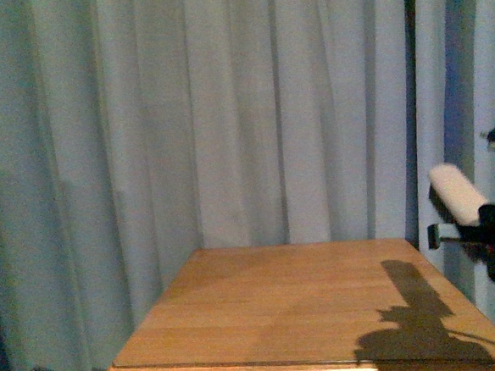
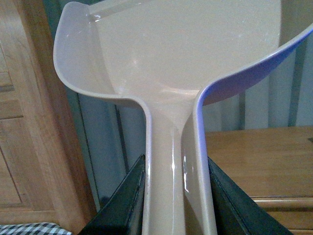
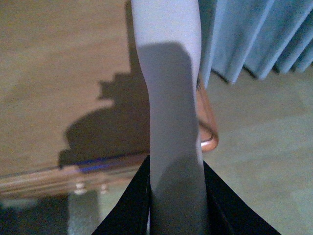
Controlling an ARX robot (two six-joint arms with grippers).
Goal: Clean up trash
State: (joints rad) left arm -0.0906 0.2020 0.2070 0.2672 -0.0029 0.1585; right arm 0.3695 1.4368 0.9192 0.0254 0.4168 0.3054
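Curtain [image 1: 225,111] behind a wood table [image 1: 273,307]. Left gripper [image 2: 178,196] clamps the dustpan [image 2: 186,49] by its stem; right gripper [image 3: 176,200] clamps a pale handle [image 3: 168,73], likely a brush. Trash shows in no view, so sweeping seems not yet done.

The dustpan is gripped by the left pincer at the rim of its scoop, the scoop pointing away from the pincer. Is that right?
Not quite. The left wrist view shows the left pincer gripping the dustpan by its handle, not the rim. The scoop does point away from the pincer.
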